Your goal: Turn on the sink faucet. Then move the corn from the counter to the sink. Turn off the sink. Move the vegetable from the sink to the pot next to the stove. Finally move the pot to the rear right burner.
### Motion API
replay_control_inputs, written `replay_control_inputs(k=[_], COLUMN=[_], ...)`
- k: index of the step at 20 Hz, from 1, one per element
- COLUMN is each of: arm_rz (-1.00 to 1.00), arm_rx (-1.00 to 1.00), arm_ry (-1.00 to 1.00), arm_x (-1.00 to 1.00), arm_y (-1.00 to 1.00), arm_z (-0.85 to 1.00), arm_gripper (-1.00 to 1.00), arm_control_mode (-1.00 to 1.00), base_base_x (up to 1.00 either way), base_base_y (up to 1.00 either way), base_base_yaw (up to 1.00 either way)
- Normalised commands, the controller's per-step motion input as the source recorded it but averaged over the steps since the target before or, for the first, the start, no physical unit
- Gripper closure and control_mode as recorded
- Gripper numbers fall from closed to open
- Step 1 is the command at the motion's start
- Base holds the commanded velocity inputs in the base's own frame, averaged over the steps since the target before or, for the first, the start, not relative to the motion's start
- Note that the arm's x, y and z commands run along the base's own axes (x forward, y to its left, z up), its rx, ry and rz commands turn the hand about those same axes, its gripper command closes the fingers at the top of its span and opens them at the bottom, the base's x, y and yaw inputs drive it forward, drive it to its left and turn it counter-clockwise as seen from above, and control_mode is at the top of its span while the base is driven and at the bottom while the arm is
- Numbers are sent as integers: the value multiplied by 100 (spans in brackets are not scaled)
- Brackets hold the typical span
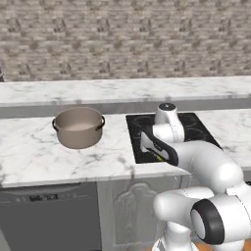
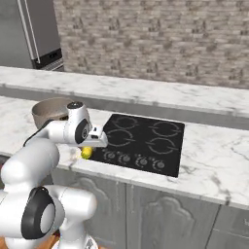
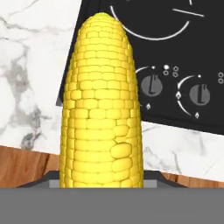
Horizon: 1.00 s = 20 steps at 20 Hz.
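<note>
The corn stands tall up the middle of the hand view, its yellow kernels rising from the bottom edge to a tip near the top, clamped in the gripper, whose fingers are hidden behind the cob. In the right base view a bit of the cob shows as a yellow spot at centre left, just under the white hand, over the front edge of the counter at the near left corner of the stove. Behind the cob in the hand view lie the stove's black glass, white rings and two round knobs at right. In the left base view the pot sits at centre left on the marble, well apart from the stove, with the arm bent in front of the cooktop at lower right.
</note>
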Motion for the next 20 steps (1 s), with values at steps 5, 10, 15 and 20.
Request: replay_control_inputs(k=[5, 10, 15, 20], arm_rz=[0, 0, 0, 0], arm_rx=[0, 0, 0, 0], arm_ry=[0, 0, 0, 0], arm_x=[0, 0, 0, 0], arm_y=[0, 0, 0, 0], arm_z=[0, 0, 0, 0], arm_gripper=[100, 100, 100, 100], arm_control_mode=[100, 100, 100, 100], base_base_x=[46, 38, 35, 57], base_base_y=[2, 27, 52, 28], base_base_yaw=[-37, -23, -14, -4])
